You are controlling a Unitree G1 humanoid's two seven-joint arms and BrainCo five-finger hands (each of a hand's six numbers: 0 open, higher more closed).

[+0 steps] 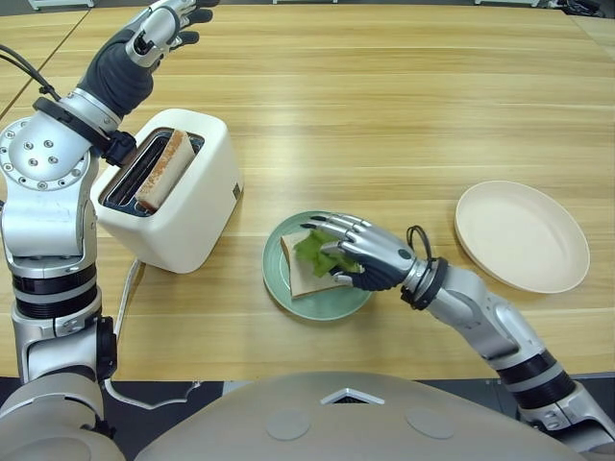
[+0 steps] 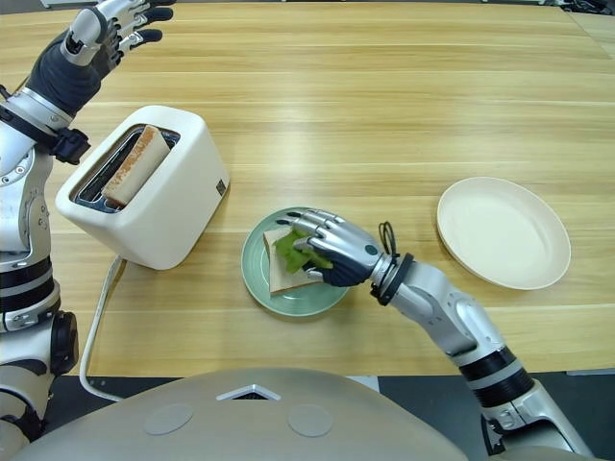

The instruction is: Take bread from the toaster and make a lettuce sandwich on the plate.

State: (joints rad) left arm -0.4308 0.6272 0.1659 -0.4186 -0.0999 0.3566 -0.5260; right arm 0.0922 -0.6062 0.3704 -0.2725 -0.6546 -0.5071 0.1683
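The lettuce (image 1: 315, 250) was gripped by the right robot hand (image 1: 370, 252) over bread (image 1: 303, 280) on the green plate (image 1: 322, 305); the left robot hand (image 1: 171, 21) was held open, empty, beyond the toaster (image 1: 183, 206). The lettuce could be dragged off if it clung on release.

The right hand (image 1: 373, 254) covers part of the lettuce (image 1: 315, 250) and bread slice (image 1: 300, 280), and the toaster (image 1: 187, 226) hides much of the other slice (image 1: 165, 168).

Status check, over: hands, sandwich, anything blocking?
Left hand open, raised behind toaster. Right hand gripping lettuce on bread slice, green plate. Second slice in toaster. Nothing in the way.
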